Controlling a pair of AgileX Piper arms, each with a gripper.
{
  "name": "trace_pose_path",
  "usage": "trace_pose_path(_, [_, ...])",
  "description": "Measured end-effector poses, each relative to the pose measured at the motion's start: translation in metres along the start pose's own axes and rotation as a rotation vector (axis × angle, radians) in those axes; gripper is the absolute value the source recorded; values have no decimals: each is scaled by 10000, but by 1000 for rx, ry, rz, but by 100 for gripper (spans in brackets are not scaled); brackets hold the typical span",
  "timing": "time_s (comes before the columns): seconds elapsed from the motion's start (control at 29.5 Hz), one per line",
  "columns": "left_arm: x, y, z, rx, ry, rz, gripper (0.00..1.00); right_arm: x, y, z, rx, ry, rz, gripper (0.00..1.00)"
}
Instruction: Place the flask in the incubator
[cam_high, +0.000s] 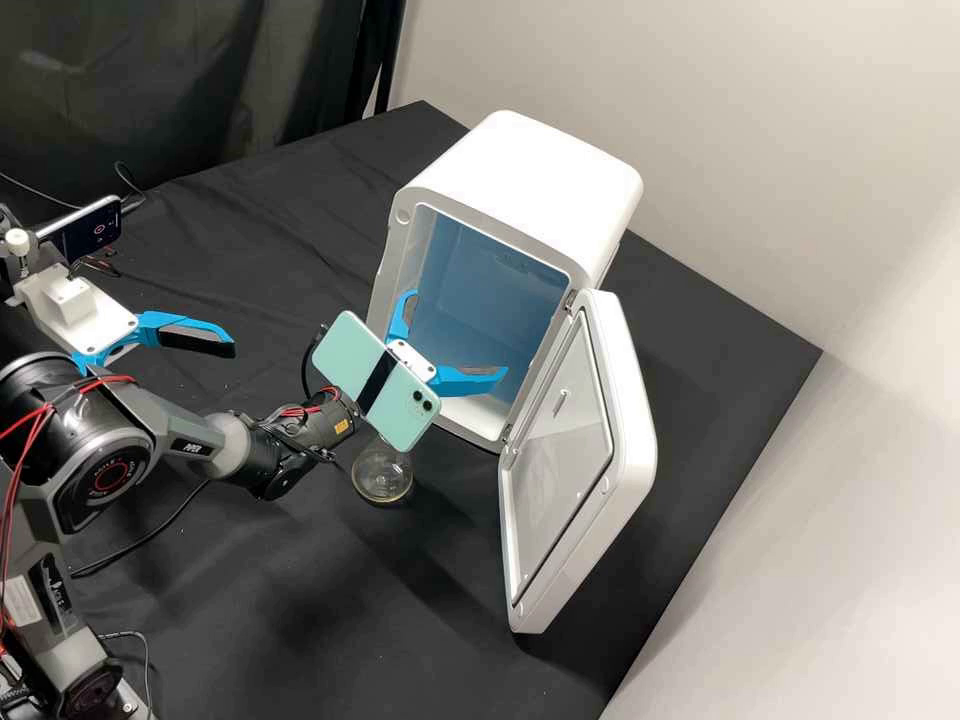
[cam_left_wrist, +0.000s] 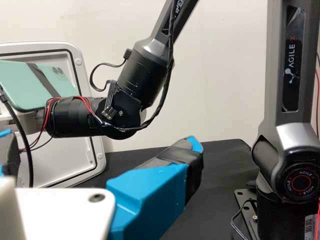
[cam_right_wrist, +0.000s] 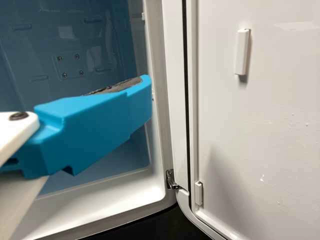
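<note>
High view: right gripper (cam_high: 458, 335), spread and empty, at incubator (cam_high: 520, 180) mouth; flask (cam_high: 383, 474) upright on bench (cam_high: 300, 610) nearby. Likely risk: you descend blind and tip the flask.

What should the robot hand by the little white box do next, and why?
Probably pull the right gripper back from the incubator opening and lower it over the flask. Its fingers are open and hold nothing, the door is already open, and the flask stands on the bench just in front.
</note>
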Motion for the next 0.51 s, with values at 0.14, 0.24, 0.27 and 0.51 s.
trace_pose_path(0.14, [0,0,0,0,0,0,100,0,0,0,0,0,0,100])
trace_pose_path(0.24, [0,0,0,0,0,0,100,0,0,0,0,0,0,100])
trace_pose_path(0.27, [0,0,0,0,0,0,100,0,0,0,0,0,0,100])
trace_pose_path(0.51, [24,-85,-31,18,-8,-30,100,0,0,0,0,0,0,100])
